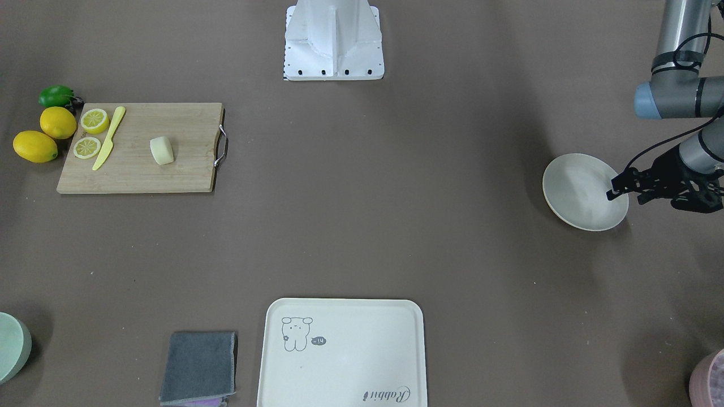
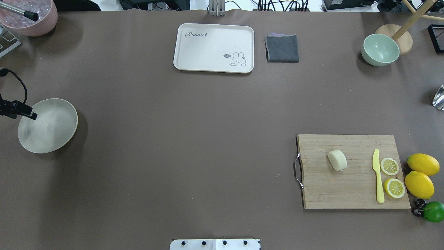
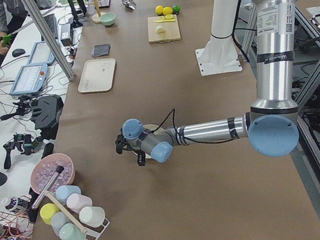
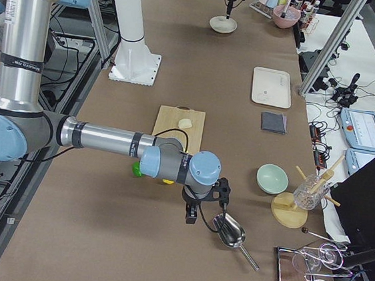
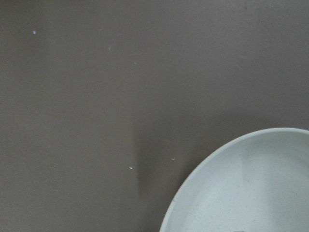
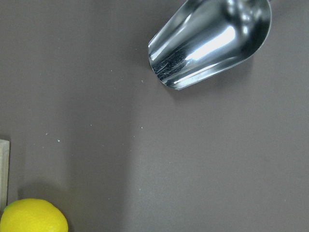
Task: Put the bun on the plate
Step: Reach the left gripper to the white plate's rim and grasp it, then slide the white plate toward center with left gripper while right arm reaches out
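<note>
Small pale cream loaf-shaped bun (image 2: 337, 159), right, on wooden board (image 2: 347, 191): likely soft, light; pinch gently across its narrow sides. Left gripper (image 1: 614, 190) and right gripper (image 4: 192, 213) are open.

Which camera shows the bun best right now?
Overhead exterior: the bun lies unobstructed on the cutting board. Front-facing shows it nearly as well; both side views show it small; neither wrist camera shows it.

Wooden cutting board (image 2: 347, 191) with yellow knife (image 2: 378, 175) and two lemon slices (image 2: 389, 166), two lemons (image 2: 423, 164) and a lime (image 2: 434, 211) beside it, bunny tray (image 2: 208, 48), folded grey cloth (image 2: 282, 48) beside it, green bowl (image 2: 380, 50), pink bowl (image 2: 41, 29), metal scoop (image 6: 212, 41)
</note>
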You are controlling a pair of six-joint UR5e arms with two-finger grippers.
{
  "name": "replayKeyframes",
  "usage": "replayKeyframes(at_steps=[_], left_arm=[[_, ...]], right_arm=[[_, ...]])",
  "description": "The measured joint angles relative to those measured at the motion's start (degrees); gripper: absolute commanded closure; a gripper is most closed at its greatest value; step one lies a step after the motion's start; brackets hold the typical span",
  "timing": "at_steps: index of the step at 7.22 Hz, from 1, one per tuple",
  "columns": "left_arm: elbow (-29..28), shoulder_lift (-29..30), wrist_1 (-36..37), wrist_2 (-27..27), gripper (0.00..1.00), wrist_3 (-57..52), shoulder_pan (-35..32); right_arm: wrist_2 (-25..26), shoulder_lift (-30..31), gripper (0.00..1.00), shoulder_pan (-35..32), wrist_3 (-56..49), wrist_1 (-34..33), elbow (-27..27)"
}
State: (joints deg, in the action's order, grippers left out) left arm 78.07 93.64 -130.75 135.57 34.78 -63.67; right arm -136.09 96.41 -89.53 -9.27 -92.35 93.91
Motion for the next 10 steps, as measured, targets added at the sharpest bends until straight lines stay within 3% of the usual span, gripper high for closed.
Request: replayKeyframes(at_steps=[1,6,8,10], left_arm=[[-0.05,0.01,-0.05,-0.03,1.00,0.02,0.54],[3.30,-0.03,0.13,0.30,1.00,2.73,0.82],[9.24,0.77,0.53,1.49,1.00,12.53,1.10],[15.14,3.55,0.57,1.05,1.00,26.38,5.58]], right_arm=[[0.01,-0.02,0.00,0.41,-0.03,0.04,0.06],[-0.07,-0.49,0.00,1.45,0.19,0.07,1.41],[-1.00,-1.24,0.00,3.31,0.94,0.03,3.78],[-3.44,-2.43,0.00,6.72,7.45,0.08,7.98]])
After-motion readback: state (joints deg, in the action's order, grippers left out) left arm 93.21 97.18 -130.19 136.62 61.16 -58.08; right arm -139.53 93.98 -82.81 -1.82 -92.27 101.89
